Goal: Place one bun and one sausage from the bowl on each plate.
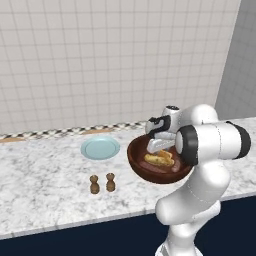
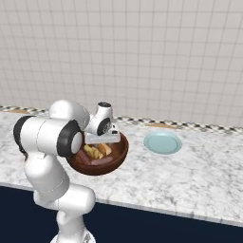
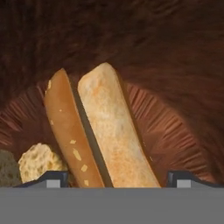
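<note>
Pale square wall tiles back a long grey-white marbled surface, edged at the rear by a checkered strip. On it stands the large, deep, round bowl of glossy dark reddish-brown wood, and well to one side of it lies a small, round, flat, pale blue plate with nothing on it. Two small brown wooden shakers stand side by side nearer the front edge.

The white arm bends down over the bowl, and its gripper hangs inside the rim. In the hand view the two dark fingers stand wide apart, one on each side of a long, split, golden-brown bun, and nothing is held between them. The bun lies tilted on the ribbed bowl floor, its darker crust half beside the paler, toasted cut half, with a narrow dark gap between them. A rough, pale, crumbly piece of bread lies just beside its lower end. In the right base view a dark reddish sausage seems to lie low in the bowl, in front of the bread.

The bun probably weighs little and is soft, so a hard squeeze would likely crush it or press the halves askew. Its matte crust should give fair friction. The best hold is probably across its width near the middle of its length, closing on both outer sides so the halves stay together and the bun does not tip. The curved bowl wall leaves little room, so a near-vertical approach seems wise.
</note>
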